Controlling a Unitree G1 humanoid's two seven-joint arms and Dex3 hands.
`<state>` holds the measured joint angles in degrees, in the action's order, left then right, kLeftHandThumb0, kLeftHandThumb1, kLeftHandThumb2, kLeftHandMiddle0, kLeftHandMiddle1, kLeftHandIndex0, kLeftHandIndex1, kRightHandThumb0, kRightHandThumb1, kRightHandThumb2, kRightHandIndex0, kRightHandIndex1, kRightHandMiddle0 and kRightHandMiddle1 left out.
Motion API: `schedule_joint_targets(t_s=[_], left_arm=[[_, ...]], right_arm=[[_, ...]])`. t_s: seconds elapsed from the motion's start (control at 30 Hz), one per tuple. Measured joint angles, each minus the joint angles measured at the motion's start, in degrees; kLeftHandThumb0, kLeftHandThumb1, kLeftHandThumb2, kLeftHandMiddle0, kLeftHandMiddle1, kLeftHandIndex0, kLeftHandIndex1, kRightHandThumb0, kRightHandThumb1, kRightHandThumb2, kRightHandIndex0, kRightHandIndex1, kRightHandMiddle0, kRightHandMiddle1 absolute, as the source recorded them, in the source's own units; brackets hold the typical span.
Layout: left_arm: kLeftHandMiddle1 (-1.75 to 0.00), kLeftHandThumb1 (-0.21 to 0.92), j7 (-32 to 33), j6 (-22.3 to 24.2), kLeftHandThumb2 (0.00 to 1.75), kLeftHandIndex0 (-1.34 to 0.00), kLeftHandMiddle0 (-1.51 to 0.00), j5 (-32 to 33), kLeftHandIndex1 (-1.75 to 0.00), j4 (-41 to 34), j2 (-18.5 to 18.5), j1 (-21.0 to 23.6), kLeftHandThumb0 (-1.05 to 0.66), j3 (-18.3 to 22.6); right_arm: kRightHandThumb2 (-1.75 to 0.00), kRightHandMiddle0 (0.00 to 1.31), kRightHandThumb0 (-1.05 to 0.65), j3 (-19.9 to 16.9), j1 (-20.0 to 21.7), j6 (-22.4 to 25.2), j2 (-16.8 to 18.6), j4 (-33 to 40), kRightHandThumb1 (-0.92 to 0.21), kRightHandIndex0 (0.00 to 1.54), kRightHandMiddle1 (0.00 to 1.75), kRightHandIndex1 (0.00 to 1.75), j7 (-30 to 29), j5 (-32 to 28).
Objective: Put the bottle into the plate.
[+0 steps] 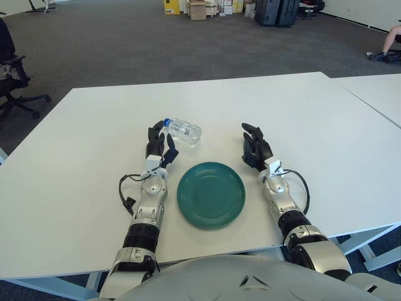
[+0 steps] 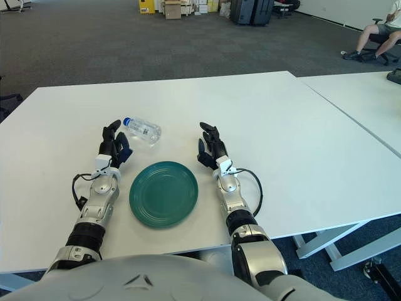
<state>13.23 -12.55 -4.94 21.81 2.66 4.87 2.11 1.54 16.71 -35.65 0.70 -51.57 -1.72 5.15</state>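
On the white bench (image 1: 75, 188), a clear plastic bottle (image 1: 183, 130) lay on its side, its blue cap (image 1: 167, 122) pointing toward the robot's left. It sat just beyond the left hand (image 1: 160, 147), whose dark fingers (image 1: 155, 133) reached up beside the capped end; whether any fingertip touched the bottle could not be told. The left hand's fingers were loosely spread and held nothing. The bottle's body angled away to the right of that hand, toward the middle of the bench.

Nearer the robot, a round green plate (image 1: 211, 194) lay flat between the two forearms, bare of anything on it. The bottle lay outside the plate, past its far left rim and apart from it.

The right hand (image 1: 255, 148) showed to the right of the plate, near its far right rim, fingers relaxed and somewhat extended, holding nothing. It was well apart from the bottle, with open bench between them.

No label or writing could be read on the bottle; it looked plain and see-through, and any print was too small to make out. No brand showed on the plate either.

A second white bench (image 1: 376, 94) stood just beside the first, on the right, with a narrow seam between them. Beyond lay grey carpet (image 1: 125, 44), with an office chair (image 1: 12, 81) at the left edge.
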Motion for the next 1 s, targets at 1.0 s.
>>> schedule_joint_targets(t_s=[1.0], left_arm=[[-0.01,0.92,-0.23,-1.16,0.87,0.00,-0.35,0.12,-0.72,0.83,-0.25,0.05,-0.81,0.07]], right_arm=[[-0.89,0.00,-0.79,-0.06,-0.11,-0.02,0.07,0.12,-0.92,0.20,0.59,0.00,-0.23,0.18]])
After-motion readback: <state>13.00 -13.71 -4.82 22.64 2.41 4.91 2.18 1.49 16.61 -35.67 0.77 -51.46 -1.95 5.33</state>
